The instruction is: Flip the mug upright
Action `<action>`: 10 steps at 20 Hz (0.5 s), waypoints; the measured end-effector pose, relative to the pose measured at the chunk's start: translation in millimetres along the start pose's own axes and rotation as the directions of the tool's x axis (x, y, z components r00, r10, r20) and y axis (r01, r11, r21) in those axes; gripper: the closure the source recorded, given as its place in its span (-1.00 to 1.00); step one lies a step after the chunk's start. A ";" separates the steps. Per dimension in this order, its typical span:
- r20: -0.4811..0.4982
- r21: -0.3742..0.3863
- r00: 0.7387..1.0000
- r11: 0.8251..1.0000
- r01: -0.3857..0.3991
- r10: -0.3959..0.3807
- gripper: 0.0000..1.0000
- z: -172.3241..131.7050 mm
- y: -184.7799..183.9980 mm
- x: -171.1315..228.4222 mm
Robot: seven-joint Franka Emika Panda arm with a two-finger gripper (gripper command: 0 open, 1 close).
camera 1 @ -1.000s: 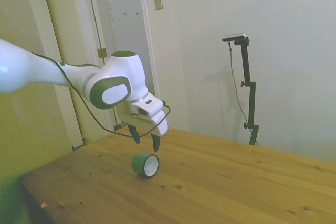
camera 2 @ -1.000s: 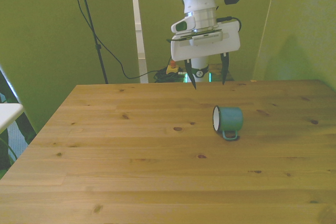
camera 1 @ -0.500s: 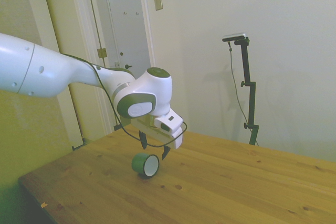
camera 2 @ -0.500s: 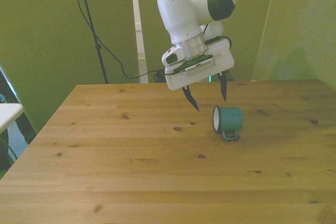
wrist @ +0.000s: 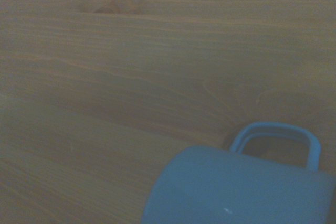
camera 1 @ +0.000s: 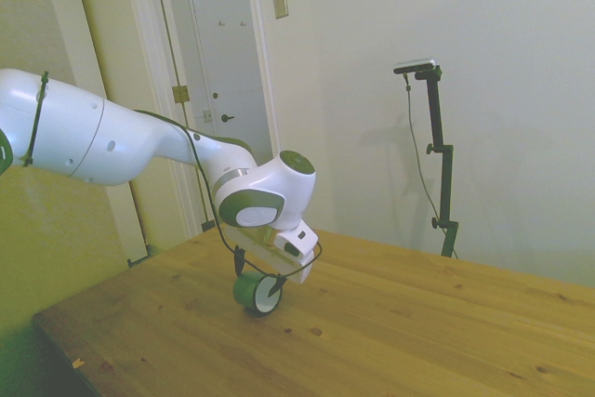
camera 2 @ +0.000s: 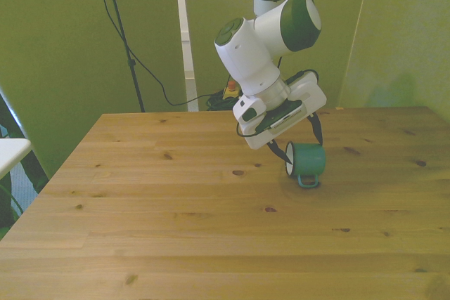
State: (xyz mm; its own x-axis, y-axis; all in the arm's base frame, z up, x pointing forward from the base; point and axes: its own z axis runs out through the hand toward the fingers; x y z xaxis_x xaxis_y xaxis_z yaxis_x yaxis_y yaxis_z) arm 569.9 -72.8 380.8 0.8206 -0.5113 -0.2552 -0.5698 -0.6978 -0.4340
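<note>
One mug (camera 2: 306, 161) is all that lies on the wooden table (camera 2: 176, 230), and it is on its side, white mouth turned toward the front view's left, loop handle (camera 2: 306, 181) at six o'clock against the boards. Going left to right in that view: bare planks, then the tilted white arm, then the claw (camera 2: 298, 140) reaching down at the mug's rim end, roughly at its eleven o'clock. Its fingers stand apart, one dark tip (camera 2: 279, 153) just beside the rim, the other (camera 2: 317, 128) above the teal wall; neither seems to be pressing yet. From the side, the claw (camera 1: 259, 267) sits right over the mug (camera 1: 257, 292). Up close, the handle (wrist: 276, 145) shows against the wood. By my reckoning nothing is done yet: gripping, tipping and releasing all remain.
</note>
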 end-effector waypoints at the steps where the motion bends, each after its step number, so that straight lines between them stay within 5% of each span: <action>1: 0.000 0.000 1.000 1.000 0.001 -0.001 -1.00 0.0 -0.1 0.0; 10: 0.087 0.132 0.993 0.989 0.062 -0.074 -1.00 -16.3 16.2 3.6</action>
State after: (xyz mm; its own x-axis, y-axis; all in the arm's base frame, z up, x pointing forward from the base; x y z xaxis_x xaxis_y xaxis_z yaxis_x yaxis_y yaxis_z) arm 562.9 -94.2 387.0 0.8613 -0.4128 -0.2962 -0.5068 -0.6557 -0.5597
